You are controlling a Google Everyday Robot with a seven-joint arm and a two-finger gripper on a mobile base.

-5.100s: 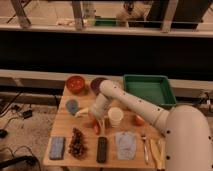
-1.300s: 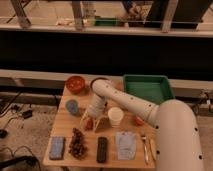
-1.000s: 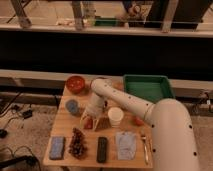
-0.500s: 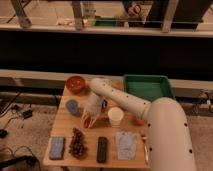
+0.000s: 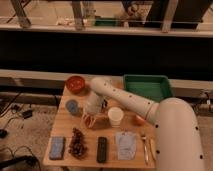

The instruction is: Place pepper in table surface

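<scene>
Table surface (image 5: 64,131): I see a light wooden table with plank lines, carrying everything below.
Arm (image 5: 150,107): my white arm comes in from the lower right and bends at the back of the table, then drops toward the middle-left.
Green tray (image 5: 147,87): sits at the back right corner of the table.
Red bowl (image 5: 76,83): back left, just left of the arm's bend.
Grape bunch (image 5: 77,142): dark cluster at the front, left of centre.
Blue-grey pouch (image 5: 125,144): lies flat at the front right.
Blue sponge-like block (image 5: 57,147): front left corner.
Dark remote-like bar (image 5: 102,149): front centre, between the grapes and the pouch.
White cup (image 5: 115,116): upright at mid table, just right of the hand.
Blue-grey round lid-like thing (image 5: 72,106): left of the hand.
Orange fruit (image 5: 139,120): right of the cup, partly behind the arm.
Hand (image 5: 91,120): low over the table, pointing down; I cannot tell how far its fingers are apart.
Pepper (image 5: 88,121): a red-orange sliver right at the hand's tips, at or just above the wood; I cannot tell whether it is gripped.
</scene>
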